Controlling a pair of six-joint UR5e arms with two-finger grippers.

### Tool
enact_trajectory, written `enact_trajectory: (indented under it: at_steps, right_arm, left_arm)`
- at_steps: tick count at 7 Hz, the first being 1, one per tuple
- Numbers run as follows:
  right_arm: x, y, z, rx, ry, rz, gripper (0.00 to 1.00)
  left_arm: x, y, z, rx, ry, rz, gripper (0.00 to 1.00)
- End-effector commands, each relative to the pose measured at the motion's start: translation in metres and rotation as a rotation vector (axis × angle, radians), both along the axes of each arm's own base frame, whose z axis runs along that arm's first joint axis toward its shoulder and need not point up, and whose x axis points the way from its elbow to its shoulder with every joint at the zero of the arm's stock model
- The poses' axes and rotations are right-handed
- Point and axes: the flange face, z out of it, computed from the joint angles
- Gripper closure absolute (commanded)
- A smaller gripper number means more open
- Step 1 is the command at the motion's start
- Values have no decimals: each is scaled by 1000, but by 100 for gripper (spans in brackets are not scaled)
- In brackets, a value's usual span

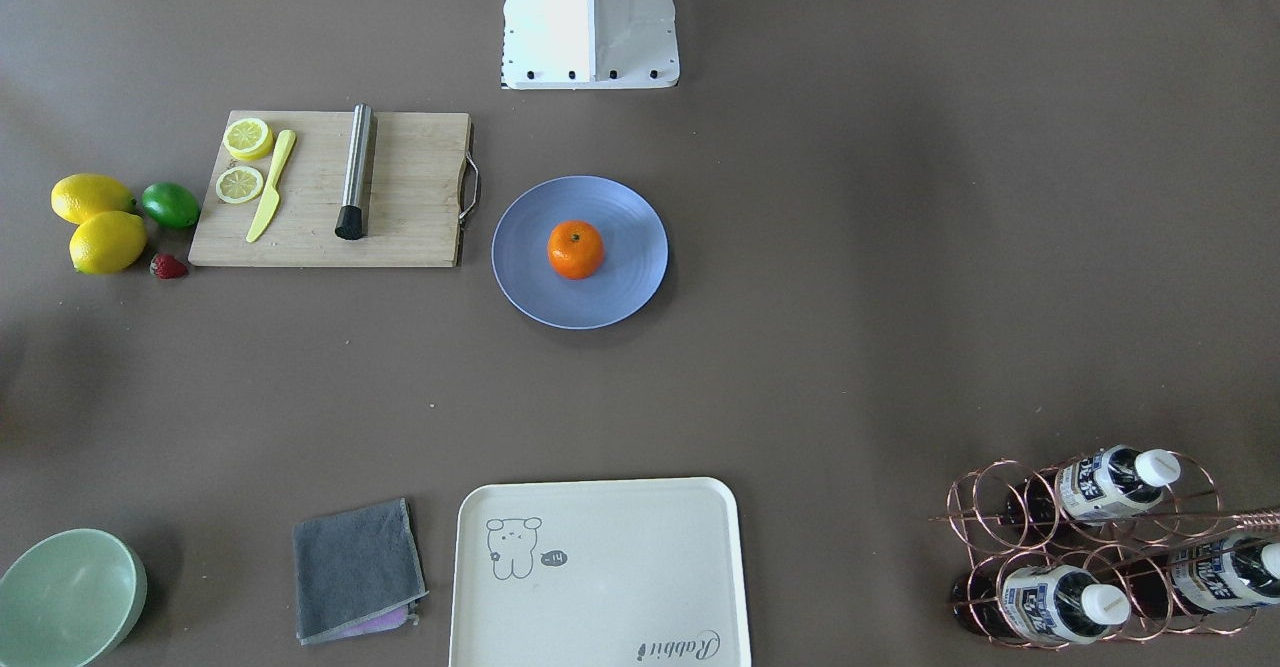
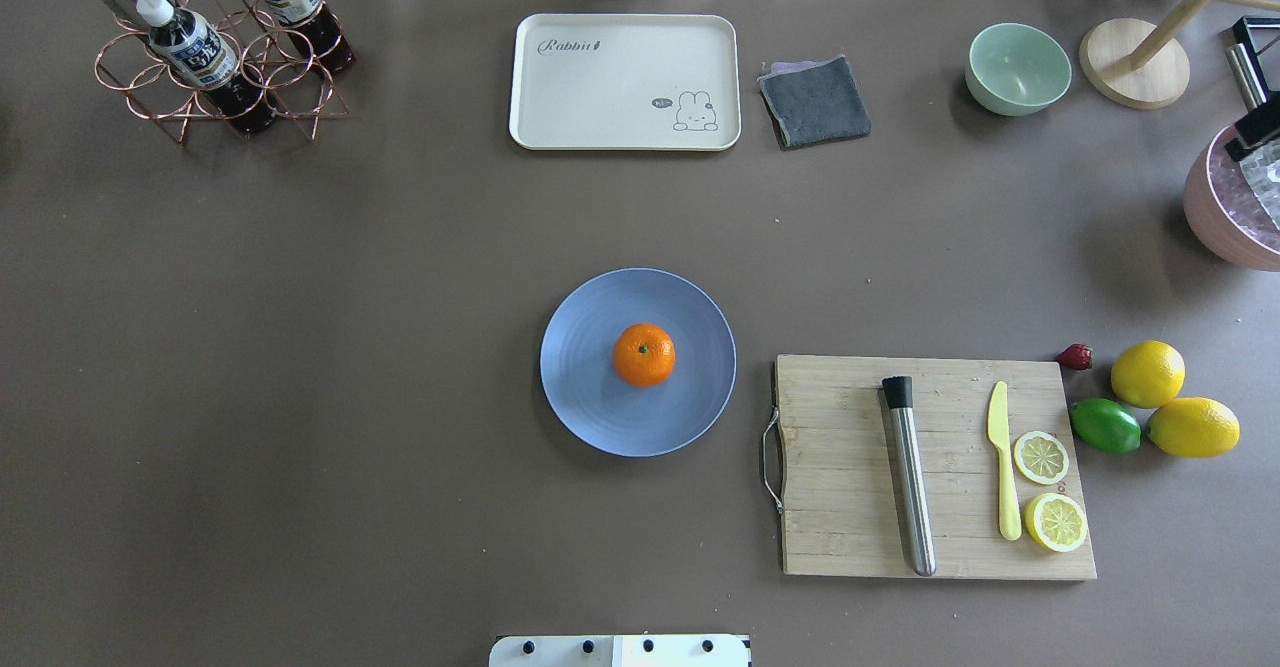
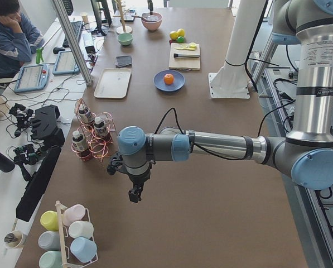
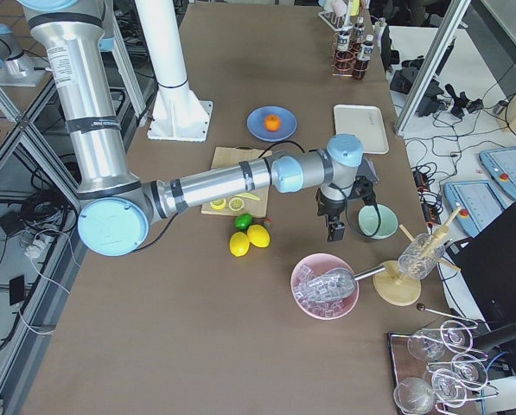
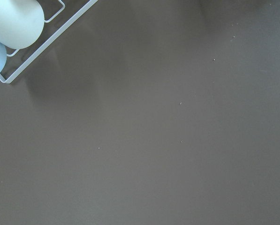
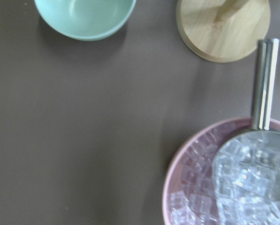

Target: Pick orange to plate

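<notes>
The bright orange (image 2: 644,354) sits upright in the middle of the periwinkle-blue plate (image 2: 580,392) at the table's centre, also in the front-facing view as orange (image 1: 576,249) on plate (image 1: 525,267). Neither gripper is near it. My left gripper (image 3: 135,195) hangs over bare table at the robot's far left end, beside the bottle rack; I cannot tell whether it is open or shut. My right gripper (image 4: 334,232) hangs at the far right end between the green bowl and the pink ice bowl; its state cannot be told either. No fingers show in the wrist views.
A wooden cutting board (image 2: 850,507) with a steel muddler, yellow knife and lemon slices lies right of the plate. Two lemons (image 2: 1148,374), a lime and a strawberry sit beyond it. A cream tray (image 2: 625,82), grey cloth, green bowl (image 2: 1018,68), bottle rack (image 2: 215,52) and pink ice bowl (image 2: 1235,217) line the edges.
</notes>
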Motion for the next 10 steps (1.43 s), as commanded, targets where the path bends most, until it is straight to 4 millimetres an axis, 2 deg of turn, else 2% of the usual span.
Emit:
enact_trajectory:
  at_steps: [1, 2, 3, 5, 7, 10]
  right_arm:
    - [72, 62, 74, -78, 6, 52, 0]
    - [100, 86, 95, -123, 8, 112, 0]
    - [111, 100, 111, -162, 13, 143, 0]
    - [110, 108, 136, -246, 3, 178, 0]
    - [110, 104, 128, -230, -1, 179, 0]
    - [106, 108, 130, -245, -57, 175, 0]
  left_arm:
    - [2, 0, 0, -2, 30, -2, 2]
    - [4, 6, 5, -16, 55, -1, 2]
    - [5, 8, 6, -15, 57, -1, 2]
    - [4, 8, 7, -21, 56, -4, 2]
    - [4, 7, 7, -26, 54, -10, 2]
    - [6, 10, 22, -55, 56, -9, 2]
